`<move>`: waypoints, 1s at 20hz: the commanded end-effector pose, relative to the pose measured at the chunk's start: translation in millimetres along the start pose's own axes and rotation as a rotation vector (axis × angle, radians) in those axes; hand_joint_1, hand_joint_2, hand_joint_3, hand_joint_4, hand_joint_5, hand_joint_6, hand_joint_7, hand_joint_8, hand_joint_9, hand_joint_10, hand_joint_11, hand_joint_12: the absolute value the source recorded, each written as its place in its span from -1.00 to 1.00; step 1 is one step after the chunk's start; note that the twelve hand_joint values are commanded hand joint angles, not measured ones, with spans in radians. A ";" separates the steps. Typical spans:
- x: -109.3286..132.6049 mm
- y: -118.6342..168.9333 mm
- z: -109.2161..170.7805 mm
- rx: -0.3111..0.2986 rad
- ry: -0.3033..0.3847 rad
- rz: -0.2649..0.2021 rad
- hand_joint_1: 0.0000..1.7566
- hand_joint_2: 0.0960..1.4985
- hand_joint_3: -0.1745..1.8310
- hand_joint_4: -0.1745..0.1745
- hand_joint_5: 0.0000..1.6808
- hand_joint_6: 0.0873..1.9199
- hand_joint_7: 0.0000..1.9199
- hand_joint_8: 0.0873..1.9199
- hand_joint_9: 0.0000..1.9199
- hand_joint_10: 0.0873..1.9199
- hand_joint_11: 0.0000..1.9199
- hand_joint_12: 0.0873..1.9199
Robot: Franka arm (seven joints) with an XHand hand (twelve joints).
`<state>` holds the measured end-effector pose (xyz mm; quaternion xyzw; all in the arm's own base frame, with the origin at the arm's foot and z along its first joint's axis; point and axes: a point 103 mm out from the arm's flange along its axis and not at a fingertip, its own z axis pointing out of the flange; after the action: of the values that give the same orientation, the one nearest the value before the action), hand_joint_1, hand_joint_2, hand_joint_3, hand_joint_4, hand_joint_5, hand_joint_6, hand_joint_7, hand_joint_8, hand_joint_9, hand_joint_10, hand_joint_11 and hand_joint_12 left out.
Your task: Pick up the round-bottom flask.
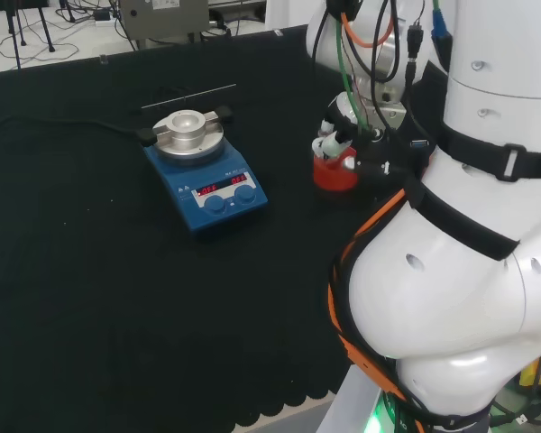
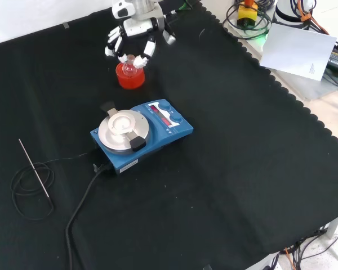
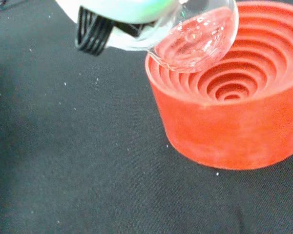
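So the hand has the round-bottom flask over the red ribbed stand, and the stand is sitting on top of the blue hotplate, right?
Not quite. The hand does have the round-bottom flask over the red ribbed stand, but the stand sits on the black cloth, apart from the blue hotplate. The front view shows this.

Hand (image 2: 136, 35) with fingers curled around a clear flask (image 2: 130, 61) above the red ribbed stand (image 2: 130, 77)

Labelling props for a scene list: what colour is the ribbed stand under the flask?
Red, with ribbed rings stepping down inside; the wrist view shows the stand best.
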<state>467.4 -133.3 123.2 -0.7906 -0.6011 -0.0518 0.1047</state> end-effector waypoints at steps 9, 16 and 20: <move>19.2 -25.9 -44.1 -0.027 -0.020 0.004 0.24 -0.12 -0.04 0.21 0.23 0.15 -0.60 -0.37 -0.36 -0.38 -0.64 0.32; 51.9 -35.4 -72.1 -0.031 -0.017 -0.032 0.24 -0.12 -0.04 0.25 0.23 0.15 -0.59 -0.36 -0.36 -0.38 -0.64 0.31; 61.1 -36.7 -76.7 -0.028 -0.017 -0.045 0.24 -0.12 -0.04 0.27 0.23 0.15 -0.59 -0.36 -0.36 -0.38 -0.64 0.31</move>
<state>453.9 -96.9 208.0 -0.7847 -0.6111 -0.0616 0.0834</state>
